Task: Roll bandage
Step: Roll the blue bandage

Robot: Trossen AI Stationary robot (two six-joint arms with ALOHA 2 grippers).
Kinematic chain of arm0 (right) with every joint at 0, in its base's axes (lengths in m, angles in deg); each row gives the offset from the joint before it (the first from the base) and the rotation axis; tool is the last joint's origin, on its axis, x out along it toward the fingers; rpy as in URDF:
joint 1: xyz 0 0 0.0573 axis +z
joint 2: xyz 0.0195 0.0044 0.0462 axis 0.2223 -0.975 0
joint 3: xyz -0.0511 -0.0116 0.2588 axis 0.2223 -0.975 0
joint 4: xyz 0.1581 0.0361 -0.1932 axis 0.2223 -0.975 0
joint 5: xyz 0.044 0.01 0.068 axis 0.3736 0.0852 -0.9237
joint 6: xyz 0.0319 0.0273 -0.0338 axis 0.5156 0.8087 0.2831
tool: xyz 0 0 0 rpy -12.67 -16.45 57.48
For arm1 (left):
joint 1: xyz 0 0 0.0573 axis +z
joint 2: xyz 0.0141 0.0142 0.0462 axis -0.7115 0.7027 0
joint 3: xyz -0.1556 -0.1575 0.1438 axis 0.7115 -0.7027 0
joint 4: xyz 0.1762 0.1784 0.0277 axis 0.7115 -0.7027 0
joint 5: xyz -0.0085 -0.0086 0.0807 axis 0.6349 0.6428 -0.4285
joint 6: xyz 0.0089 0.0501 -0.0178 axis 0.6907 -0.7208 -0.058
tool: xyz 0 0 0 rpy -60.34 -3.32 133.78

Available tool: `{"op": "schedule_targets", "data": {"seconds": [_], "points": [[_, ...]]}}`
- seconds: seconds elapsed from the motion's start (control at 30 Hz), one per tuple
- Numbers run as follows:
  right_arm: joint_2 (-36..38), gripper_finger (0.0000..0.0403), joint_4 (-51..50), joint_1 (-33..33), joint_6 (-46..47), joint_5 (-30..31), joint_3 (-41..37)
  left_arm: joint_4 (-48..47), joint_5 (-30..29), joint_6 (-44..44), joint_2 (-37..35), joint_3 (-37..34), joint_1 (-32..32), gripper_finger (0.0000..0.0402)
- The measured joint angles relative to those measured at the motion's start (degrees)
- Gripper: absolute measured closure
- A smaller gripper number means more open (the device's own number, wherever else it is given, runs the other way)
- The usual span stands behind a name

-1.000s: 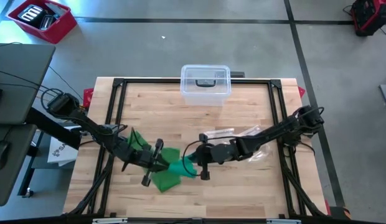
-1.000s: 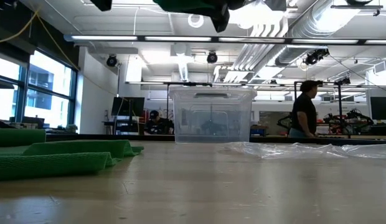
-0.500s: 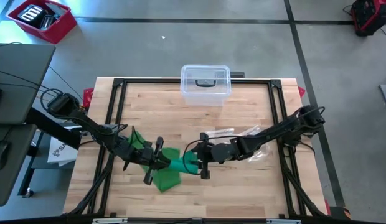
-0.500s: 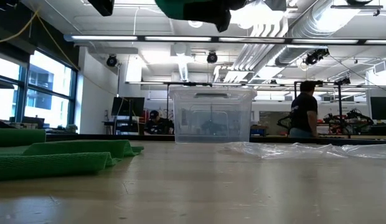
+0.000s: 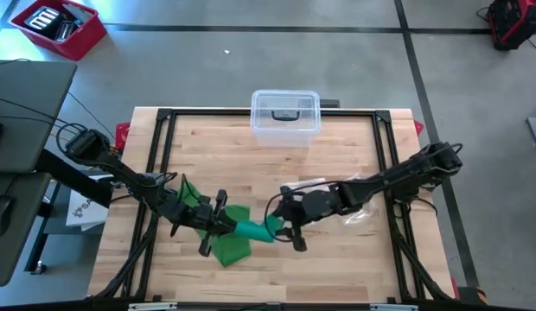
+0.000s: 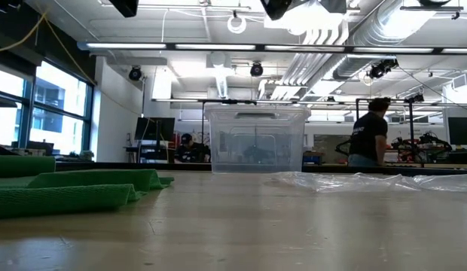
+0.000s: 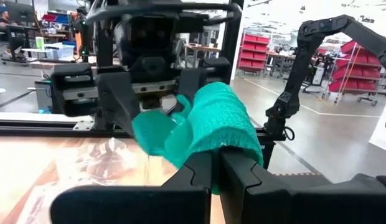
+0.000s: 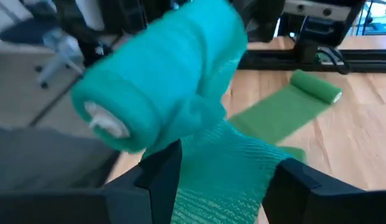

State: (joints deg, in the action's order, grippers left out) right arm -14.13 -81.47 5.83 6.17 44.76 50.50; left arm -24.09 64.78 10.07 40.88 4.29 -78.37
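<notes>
A teal-green bandage roll [image 5: 251, 230] [image 7: 221, 121] [image 8: 162, 68] hangs level above the near middle of the table. My left gripper [image 5: 226, 226] [image 7: 216, 171] is shut on it. The roll's loose strip [image 8: 230, 168] hangs clear of the wood. My right gripper [image 5: 283, 227] [image 8: 224, 180] is open at the roll's free end. Its fingers stand on either side of the hanging strip. A second green bandage [image 8: 315, 87] [image 5: 188, 192] lies partly unrolled on the table beneath the left arm. My left gripper pinches the roll at its left end [image 7: 225, 149] between its two shut fingers. The fingers come level from the table's left and lie along the roll. The roll sticks out beyond the fingertips, lifted clear, with its strip hanging slack above the table.
A clear plastic box [image 5: 285, 114] [image 6: 254, 139] stands at the far edge's middle. A crumpled clear wrapper [image 5: 337, 186] [image 6: 354, 181] lies under the right arm. A person [image 6: 367, 139] stands in the room beyond. Bare wood lies near the front edge.
My right gripper has opened and let go of the roll's free end. It has drawn back a little toward the table's right edge, risen and tipped. The roll stays level in my left gripper.
</notes>
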Motion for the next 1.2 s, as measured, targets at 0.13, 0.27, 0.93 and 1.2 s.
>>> {"op": "schedule_targets", "data": {"seconds": [0.13, 0.27, 0.93, 1.2], "points": [[-0.3, 0.0214, -0.6, -1.5, 1.1, -2.4, -0.1, -0.1, 0.0, 0.0, 0.0, 0.0, 0.0, 0.0400], [-0.1, 0.0195, -0.6, -3.8, 2.1, -8.4, 0.3, -0.3, 0.0, 0.1, 0.0, 0.0, 0.0, 0.0400], [0.4, 0.0153, -21.0, -7.1, 2.0, -0.8, 5.0, -2.9, -0.5, 2.4, 0.0, 0.0, 0.0, 0.0400], [3.3, 0.0153, -31.3, -5.3, 4.8, 16.5, 5.0, -3.5, -2.7, 6.3, 0.0, 0.0, 0.5, 0.0400]]}}
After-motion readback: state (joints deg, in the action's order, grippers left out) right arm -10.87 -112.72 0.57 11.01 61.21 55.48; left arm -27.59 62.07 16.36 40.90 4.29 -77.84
